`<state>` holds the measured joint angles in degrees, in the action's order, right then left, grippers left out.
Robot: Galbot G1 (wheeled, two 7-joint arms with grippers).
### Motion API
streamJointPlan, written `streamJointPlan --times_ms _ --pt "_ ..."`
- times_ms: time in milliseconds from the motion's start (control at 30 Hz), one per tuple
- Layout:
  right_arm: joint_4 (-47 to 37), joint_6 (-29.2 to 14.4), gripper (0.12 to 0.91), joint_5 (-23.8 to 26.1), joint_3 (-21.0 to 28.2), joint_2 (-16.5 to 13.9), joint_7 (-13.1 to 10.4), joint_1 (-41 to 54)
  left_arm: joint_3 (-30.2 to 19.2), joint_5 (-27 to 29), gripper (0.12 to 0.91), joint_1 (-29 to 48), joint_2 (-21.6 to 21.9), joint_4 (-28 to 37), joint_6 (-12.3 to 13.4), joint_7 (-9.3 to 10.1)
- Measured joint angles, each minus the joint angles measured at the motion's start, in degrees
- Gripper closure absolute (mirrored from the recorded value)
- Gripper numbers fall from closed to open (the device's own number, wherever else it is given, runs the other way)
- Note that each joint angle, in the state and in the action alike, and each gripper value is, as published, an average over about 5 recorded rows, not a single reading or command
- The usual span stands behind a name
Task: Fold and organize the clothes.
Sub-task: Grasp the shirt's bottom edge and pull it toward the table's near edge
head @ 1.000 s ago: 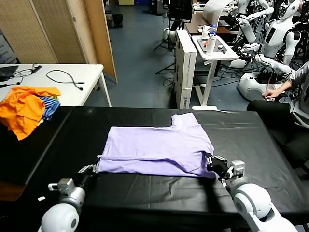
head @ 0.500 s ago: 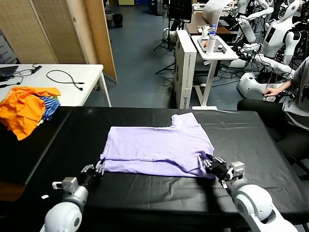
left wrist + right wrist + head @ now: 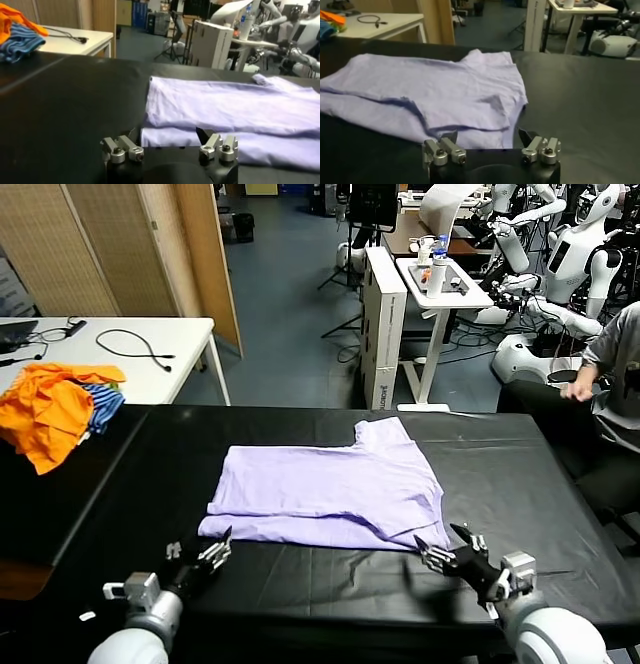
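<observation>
The pale lavender T-shirt [image 3: 325, 489] lies folded lengthwise on the black table [image 3: 300, 584], one sleeve pointing to the far side. No printed graphic shows. My left gripper [image 3: 212, 549] is open and empty, just off the shirt's near left corner. My right gripper [image 3: 445, 546] is open and empty, just off the near right corner. The left wrist view shows the shirt [image 3: 225, 107] beyond the open left gripper [image 3: 167, 140]. The right wrist view shows the shirt [image 3: 430, 95] beyond the open right gripper [image 3: 487, 137].
An orange and blue-striped garment pile [image 3: 55, 409] lies at the table's far left. A white table [image 3: 120, 349] with a cable stands behind it. A seated person [image 3: 600, 404] is at the far right, with other robots and a cart behind.
Both grippers have let go of the shirt's near edge and drawn back toward me, open. The near edge now lies flat on the table.
</observation>
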<state>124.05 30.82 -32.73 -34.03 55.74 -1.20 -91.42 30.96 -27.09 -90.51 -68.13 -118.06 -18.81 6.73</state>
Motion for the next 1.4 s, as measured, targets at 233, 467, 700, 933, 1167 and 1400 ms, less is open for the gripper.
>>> streamJointPlan --times_ms 233,467,700,933,1167,1400 --pt "-0.7 0.0 0.778 0.5 0.9 0.1 0.1 0.2 -0.2 -0.1 0.349 0.2 0.0 0.4 0.1 0.01" --pt "-0.1 0.7 0.885 0.5 0.7 0.2 -0.1 -0.8 -0.3 -0.4 0.766 0.1 0.2 0.8 0.1 0.01" --pt "3.7 4.5 0.885 -0.9 -2.4 -1.3 -0.2 -3.6 0.6 -0.6 0.885 -2.2 1.9 -1.4 -1.1 1.21" --pt "7.4 6.7 0.885 -0.7 -5.1 -1.1 -1.0 -7.4 1.9 0.6 0.885 -7.5 3.0 -4.8 -1.3 1.37" --pt "10.0 9.2 0.885 0.2 -6.0 -0.5 -1.2 -11.0 3.6 1.6 0.885 -12.5 3.5 -6.8 -1.2 1.32" --pt "12.0 11.3 0.831 0.7 -6.5 -0.1 -1.0 -13.3 4.7 2.2 0.885 -15.2 3.4 -7.8 -1.1 1.29"
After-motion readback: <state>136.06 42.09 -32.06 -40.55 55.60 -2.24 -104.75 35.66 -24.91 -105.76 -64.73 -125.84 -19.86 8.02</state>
